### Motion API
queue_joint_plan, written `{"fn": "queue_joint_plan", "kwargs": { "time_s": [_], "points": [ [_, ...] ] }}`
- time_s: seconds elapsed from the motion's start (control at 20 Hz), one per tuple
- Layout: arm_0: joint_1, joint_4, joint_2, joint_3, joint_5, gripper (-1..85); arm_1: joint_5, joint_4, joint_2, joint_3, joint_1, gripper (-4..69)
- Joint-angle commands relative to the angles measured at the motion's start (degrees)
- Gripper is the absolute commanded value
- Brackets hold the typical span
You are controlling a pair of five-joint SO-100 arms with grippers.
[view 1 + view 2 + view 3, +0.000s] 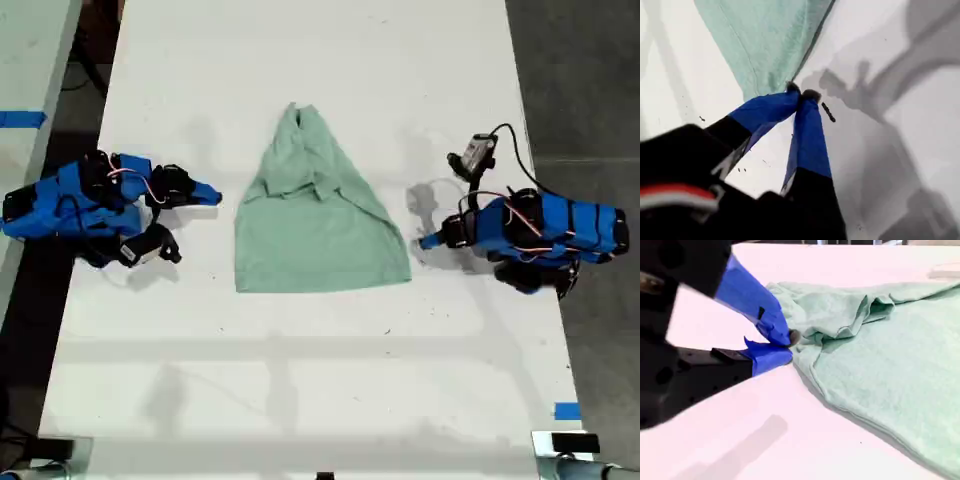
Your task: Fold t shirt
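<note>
text: none legible | labels: none | brands: none | numbers: none | signs: none

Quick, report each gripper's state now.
My first gripper: shut, empty, tips at the t shirt corner.
My second gripper: shut, empty, beside the t shirt's edge.

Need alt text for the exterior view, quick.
A pale green t shirt lies wrinkled on a white table, narrow end away from the camera. A blue arm rests on each side, grippers pointing at it, neither holding it.
</note>
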Motion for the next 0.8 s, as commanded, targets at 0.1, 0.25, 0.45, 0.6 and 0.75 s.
{"fn": "queue_joint_plan", "kwargs": {
  "time_s": [0.1,0.25,0.45,0.6,0.75],
  "points": [
    [0.6,-1.0,0.5,2.4,0.9,-0.2,7.9,6.4,0.8,-5.0,-0.8,18.6],
    [0.6,-1.0,0.5,2.4,0.9,-0.2,6.7,5.7,-2.1,-9.8,-0.1,18.5],
    [0.5,-1.0,0.5,2.4,0.9,-0.2,4.3,-2.3,-18.6,-16.9,1.5,22.3],
    [0.6,-1.0,0.5,2.4,0.9,-0.2,1.7,-8.7,-33.6,-23.0,3.1,22.4],
    [0.6,-1.0,0.5,2.4,1.0,-0.2,-0.2,-14.0,-52.7,-30.9,3.7,21.9]
  ]
}}
